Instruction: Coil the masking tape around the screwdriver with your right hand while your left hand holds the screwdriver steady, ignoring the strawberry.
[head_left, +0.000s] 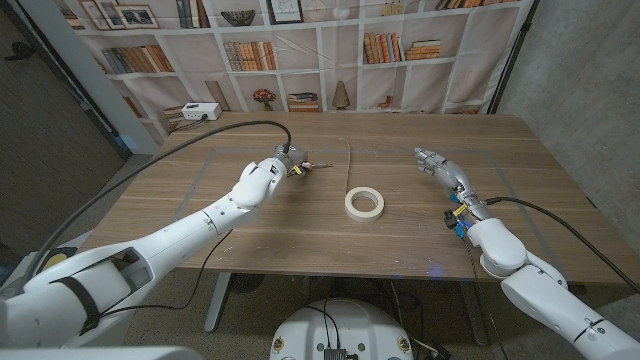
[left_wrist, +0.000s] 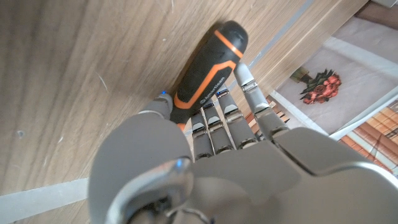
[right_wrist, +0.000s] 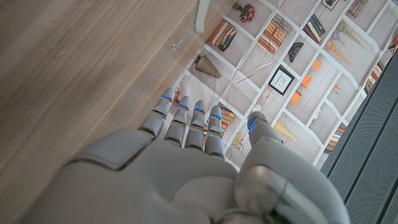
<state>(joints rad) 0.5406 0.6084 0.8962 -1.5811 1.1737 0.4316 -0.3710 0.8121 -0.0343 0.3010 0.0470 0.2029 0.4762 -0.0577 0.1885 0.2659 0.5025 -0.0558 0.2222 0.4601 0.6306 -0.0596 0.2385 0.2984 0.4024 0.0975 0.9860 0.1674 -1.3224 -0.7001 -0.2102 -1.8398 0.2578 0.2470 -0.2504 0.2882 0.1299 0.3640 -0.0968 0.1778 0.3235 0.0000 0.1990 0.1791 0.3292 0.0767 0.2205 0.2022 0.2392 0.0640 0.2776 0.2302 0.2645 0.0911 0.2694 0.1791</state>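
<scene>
The screwdriver (left_wrist: 209, 67) has a black handle with orange stripes and lies against the wooden table (head_left: 400, 235). My left hand (head_left: 270, 176) grips the handle, with the thumb on one side and the fingers (left_wrist: 214, 124) on the other. The screwdriver's shaft (head_left: 312, 167) pokes out to the right of the hand. A roll of cream masking tape (head_left: 364, 203) lies flat on the table right of that hand, untouched. My right hand (head_left: 442, 170) hovers further right of the roll, with its fingers (right_wrist: 186, 121) stretched out and holding nothing.
A black cable (head_left: 180, 150) arcs over the table's left part to my left wrist. A thin cord (head_left: 348, 158) lies behind the tape roll. A white box (head_left: 200, 112) stands at the far left edge. A bookshelf backdrop (head_left: 300, 50) hangs behind the table.
</scene>
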